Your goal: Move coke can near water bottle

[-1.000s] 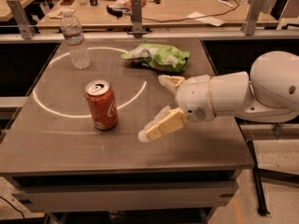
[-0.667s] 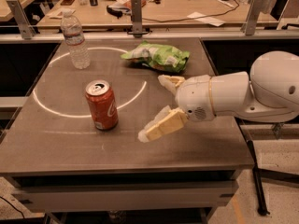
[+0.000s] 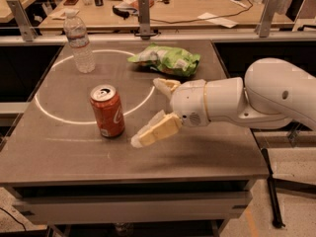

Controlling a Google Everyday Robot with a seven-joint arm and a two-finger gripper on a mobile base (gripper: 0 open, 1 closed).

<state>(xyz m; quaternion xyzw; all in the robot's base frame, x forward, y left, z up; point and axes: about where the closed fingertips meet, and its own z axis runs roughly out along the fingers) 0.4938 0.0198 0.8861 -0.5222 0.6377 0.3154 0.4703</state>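
**Grey table (image 3: 212, 147): gripper (image 3: 147, 111) nearing coke can (image 3: 107, 111), no grasp yet**

Over the last second the gripper has slid left. It's now just right of the can, jaws wide apart and empty. The can is upright and unmoved at front-left. The water bottle (image 3: 79, 42) stands well apart at back-left. Judgement: still in approach, transfer not started.

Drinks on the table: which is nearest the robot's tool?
The red coke can: the open tool hangs right beside it, while the clear water bottle stands much farther back.
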